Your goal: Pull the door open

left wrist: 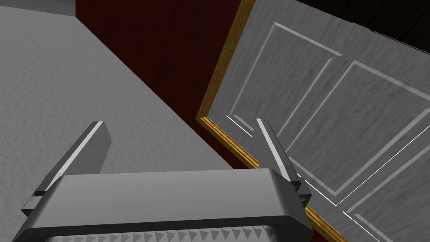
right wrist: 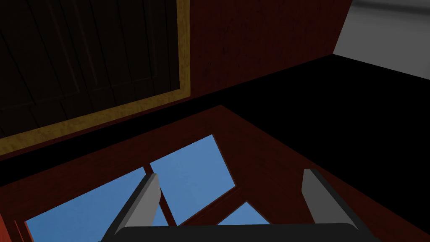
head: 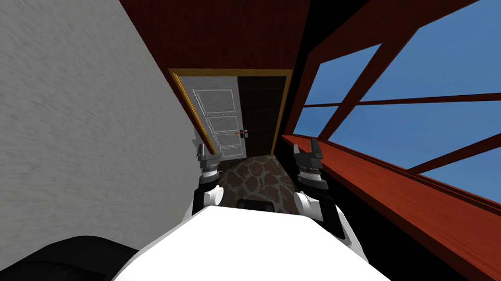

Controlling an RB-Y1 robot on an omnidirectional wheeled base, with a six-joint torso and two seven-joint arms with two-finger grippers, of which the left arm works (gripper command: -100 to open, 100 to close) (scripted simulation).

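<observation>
A light grey panelled door (head: 220, 122) stands at the far end of a narrow corridor, inside a yellow wooden frame (head: 182, 89). It looks shut, with a dark brown surface (head: 261, 117) showing in the frame's right half. A small handle with a red mark (head: 242, 132) sits on the door's right edge. My left gripper (head: 204, 148) is raised and open, short of the door near its left side. The left wrist view shows the door panels (left wrist: 336, 117) beyond the open fingers (left wrist: 275, 145). My right gripper (head: 308, 147) is open too, by the window ledge.
A grey wall (head: 72, 132) runs close along my left. On my right a red-brown wooden ledge (head: 402, 193) and a large window with blue panes (head: 441, 103) line the corridor. The floor (head: 256, 180) ahead is patterned stone.
</observation>
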